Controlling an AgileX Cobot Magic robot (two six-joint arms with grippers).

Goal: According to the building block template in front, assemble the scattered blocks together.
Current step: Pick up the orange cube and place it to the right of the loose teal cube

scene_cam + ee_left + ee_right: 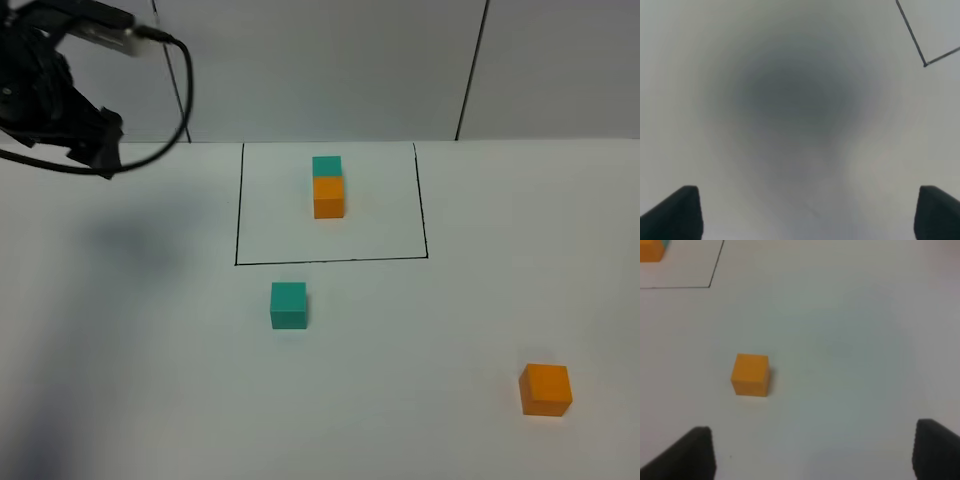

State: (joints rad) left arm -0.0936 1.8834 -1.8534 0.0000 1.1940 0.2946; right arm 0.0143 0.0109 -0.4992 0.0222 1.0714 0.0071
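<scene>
The loose orange cube [750, 375] lies ahead of the released, empty right gripper [812, 455], off-centre; the left gripper [807, 215], also released, is farther.

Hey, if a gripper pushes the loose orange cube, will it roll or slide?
The orange cube sits flat on the white table, so it likely slides rather than rolls. Matte faces probably grip well. It looks rigid, probably light.

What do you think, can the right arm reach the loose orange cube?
Probably yes. The orange cube sits alone on the table, just ahead of the arm's open jaws, with nothing in between.
</scene>
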